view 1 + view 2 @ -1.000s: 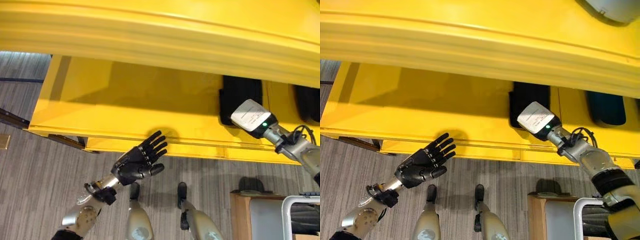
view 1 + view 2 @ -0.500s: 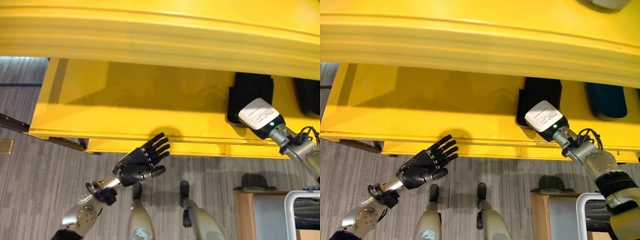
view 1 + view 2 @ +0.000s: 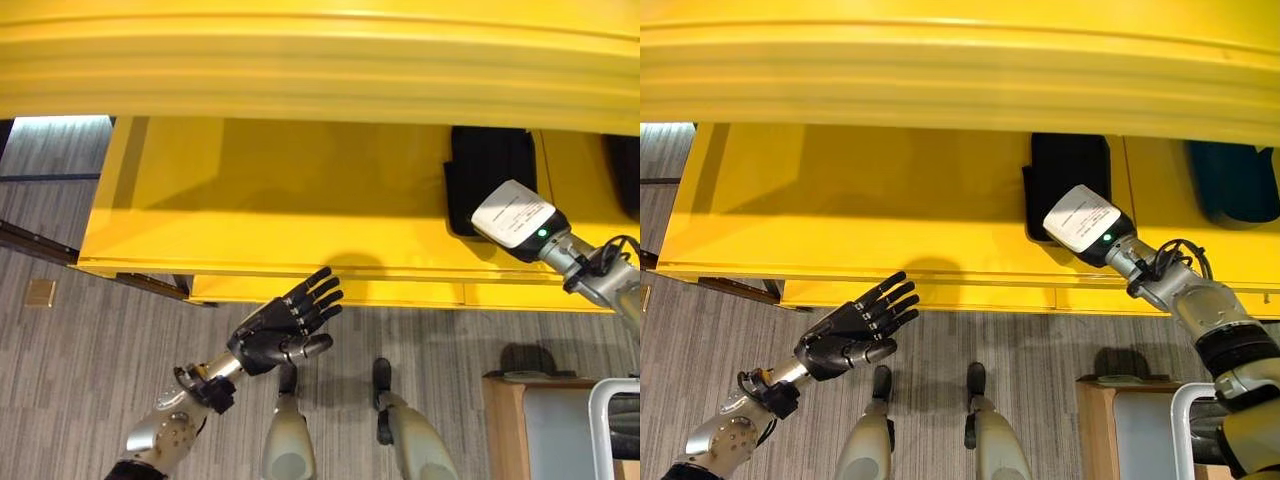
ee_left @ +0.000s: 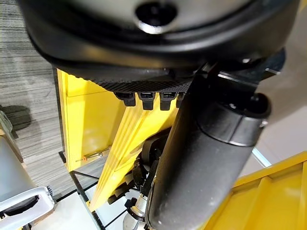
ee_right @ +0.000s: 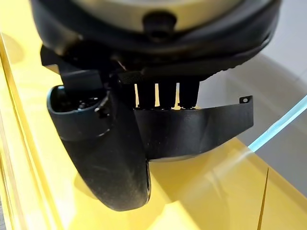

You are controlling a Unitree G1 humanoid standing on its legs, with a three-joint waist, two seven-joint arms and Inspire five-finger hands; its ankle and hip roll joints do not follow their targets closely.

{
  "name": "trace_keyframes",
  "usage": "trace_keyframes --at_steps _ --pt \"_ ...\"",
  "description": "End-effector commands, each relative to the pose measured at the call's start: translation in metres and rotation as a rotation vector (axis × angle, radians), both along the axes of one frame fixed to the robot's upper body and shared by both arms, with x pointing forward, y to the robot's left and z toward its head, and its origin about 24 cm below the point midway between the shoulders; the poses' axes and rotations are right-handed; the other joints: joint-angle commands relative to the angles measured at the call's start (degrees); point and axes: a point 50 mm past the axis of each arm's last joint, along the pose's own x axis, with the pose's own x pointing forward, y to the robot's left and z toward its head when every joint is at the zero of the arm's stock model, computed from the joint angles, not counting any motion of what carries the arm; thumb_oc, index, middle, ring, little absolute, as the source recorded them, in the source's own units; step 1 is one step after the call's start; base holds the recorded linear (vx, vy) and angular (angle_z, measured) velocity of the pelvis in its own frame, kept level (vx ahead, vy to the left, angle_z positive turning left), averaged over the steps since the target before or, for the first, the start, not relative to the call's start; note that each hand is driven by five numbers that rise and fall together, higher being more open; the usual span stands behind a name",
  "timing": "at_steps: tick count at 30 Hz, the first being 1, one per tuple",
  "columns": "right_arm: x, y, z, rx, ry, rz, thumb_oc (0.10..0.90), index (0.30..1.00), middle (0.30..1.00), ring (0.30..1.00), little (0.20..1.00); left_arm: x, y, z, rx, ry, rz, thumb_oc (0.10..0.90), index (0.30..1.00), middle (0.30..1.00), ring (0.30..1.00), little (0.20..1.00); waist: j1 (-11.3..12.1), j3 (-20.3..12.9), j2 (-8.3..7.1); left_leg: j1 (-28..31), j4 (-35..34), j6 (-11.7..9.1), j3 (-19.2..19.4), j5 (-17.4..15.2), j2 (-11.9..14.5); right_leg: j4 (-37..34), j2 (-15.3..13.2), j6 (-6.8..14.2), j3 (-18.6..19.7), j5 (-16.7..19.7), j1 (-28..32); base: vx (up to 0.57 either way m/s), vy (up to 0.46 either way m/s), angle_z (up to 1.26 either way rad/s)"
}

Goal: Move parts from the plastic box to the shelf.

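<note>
Reaching over the yellow shelf (image 3: 860,200) on the right, with the right hand (image 5: 120,158) at a black part (image 5: 192,129) lying on the shelf surface. In the right wrist view, bent fingers (image 5: 168,93) reaching behind the part's flat black panel, thumb lying against its front; whether anything is truly clamped, cannot tell. From the head views, wrist over the near edge of the same black part (image 3: 1068,170), toward the right of the shelf, with a second dark part (image 3: 1235,180) further right in the next bay.

Left hand (image 3: 278,325) hanging low on the left, in front of the shelf's near edge, fingers spread straight, holding nothing.

Judging by look: moulded plastic, stiff, thin-walled, probably light. Smooth surface, so likely slippery under hard fingertips. A flat panel with a thin edge and a small hole at the corner. Best taken by its thin wall, between thumb and fingers, near the middle; thin far corner likely to flex or twist out. Not especially fragile, though liable to slide on the smooth yellow surface if nudged.
</note>
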Motion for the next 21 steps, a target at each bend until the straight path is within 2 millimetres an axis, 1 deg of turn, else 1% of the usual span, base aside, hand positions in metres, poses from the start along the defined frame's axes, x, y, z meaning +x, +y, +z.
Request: trace_keyframes --at_steps 1,2,3,6,10,15,16,17,18,19,21 --pt "0.005 -0.016 0.028 -0.066 -0.083 -0.101 0.4 0.3 0.3 0.3 0.3 -0.001 -0.016 0.026 -0.082 -0.159 -0.108 0.9 1.0 1.0 1.0 1.0 0.84 -3.19 -1.43 -3.56 4.09 0.17 -3.9 0.65 1.43 3.31 -0.54 0.4 -2.01 -5.98 1.51 -0.03 -0.035 0.04" --pt "0.005 -0.022 0.03 -0.053 -0.099 -0.134 0.4 0.3 0.3 0.3 0.3 -0.001 -0.015 0.027 -0.081 -0.167 -0.11 0.9 1.0 1.0 1.0 1.0 0.78 -2.91 -1.27 -3.84 4.12 0.17 -3.93 0.71 1.5 3.62 -0.56 0.4 -2.05 -6.01 1.11 -0.02 -0.02 0.06" --pt "0.004 -0.025 0.03 -0.051 -0.113 -0.13 0.4 0.3 0.3 0.3 0.3 0.0 -0.014 0.028 -0.081 -0.172 -0.107 0.9 1.0 1.0 1.0 1.0 0.69 -2.73 -1.1 -3.9 4.12 0.17 -3.87 0.72 1.48 3.72 -0.6 0.41 -2.09 -6.06 0.97 -0.02 -0.014 0.06" --pt "0.004 -0.026 0.034 -0.065 -0.128 -0.133 0.4 0.3 0.3 0.3 0.3 0.001 -0.015 0.029 -0.078 -0.176 -0.104 0.9 1.0 1.0 1.0 1.0 0.53 -2.5 -0.98 -4.15 4.42 0.2 -3.8 0.64 1.51 4.23 -0.7 0.42 -2.09 -6.23 0.59 0.0 -0.003 0.04" --pt "0.001 -0.038 0.037 -0.086 -0.159 -0.163 0.4 0.3 0.3 0.3 0.3 0.001 -0.012 0.032 -0.064 -0.175 -0.109 0.9 1.0 1.0 1.0 1.0 0.67 -2.18 -0.67 -4.89 5.26 0.36 -4.14 0.45 1.2 5.02 -0.95 0.34 -2.3 -6.49 0.07 0.01 -0.031 0.0" --pt "0.003 -0.039 0.046 -0.094 -0.171 -0.174 0.4 0.3 0.3 0.3 0.3 0.002 -0.01 0.033 -0.066 -0.178 -0.118 0.9 1.0 1.0 1.0 1.0 0.7 -1.8 -0.29 -5.36 5.67 0.32 -4.39 0.46 1.15 5.79 -0.92 0.24 -2.2 -6.68 -0.7 0.0 -0.015 0.02" --pt "0.003 -0.039 0.047 -0.094 -0.175 -0.174 0.451 0.371 0.371 0.371 0.371 0.002 -0.011 0.034 -0.066 -0.181 -0.121 0.9 1.0 1.0 1.0 1.0 0.68 -1.68 -0.14 -5.47 5.75 0.35 -4.41 0.44 1.16 6.15 -0.89 0.17 -2.22 -6.86 -0.91 0.0 0.0 0.0" --pt "0.003 -0.038 0.048 -0.096 -0.186 -0.17 0.704 0.725 0.725 0.725 0.725 0.002 -0.012 0.034 -0.069 -0.184 -0.124 0.9 1.0 1.0 1.0 1.0 0.54 -1.55 0.0 -5.77 5.95 0.38 -4.5 0.37 1.16 6.55 -0.86 0.07 -2.2 -7.08 -1.23 0.0 0.0 0.0" --pt "0.003 -0.038 0.048 -0.097 -0.188 -0.169 0.857 0.94 0.94 0.94 0.94 0.002 -0.012 0.034 -0.07 -0.185 -0.124 0.9 1.0 1.0 1.0 1.0 0.51 -1.53 0.05 -5.78 5.93 0.4 -4.46 0.36 1.15 6.58 -0.85 0.05 -2.18 -7.13 -1.26 0.0 0.0 0.0" --pt "0.003 -0.038 0.048 -0.103 -0.186 -0.175 0.9 1.0 1.0 1.0 1.0 0.001 -0.012 0.033 -0.071 -0.183 -0.124 0.9 1.0 1.0 1.0 1.0 0.44 -1.55 0.11 -5.85 6.01 0.46 -4.36 0.29 1.12 6.82 -0.88 0.01 -2.21 -7.29 -1.39 0.02 0.004 0.06" --pt "0.003 -0.037 0.046 -0.124 -0.183 -0.168 0.9 1.0 1.0 1.0 1.0 0.001 -0.013 0.033 -0.072 -0.182 -0.125 0.9 1.0 1.0 1.0 1.0 0.42 -1.57 0.18 -5.83 6.08 0.49 -4.31 0.29 1.19 7.01 -0.96 0.0 -2.23 -7.32 -1.53 0.03 0.004 0.04"
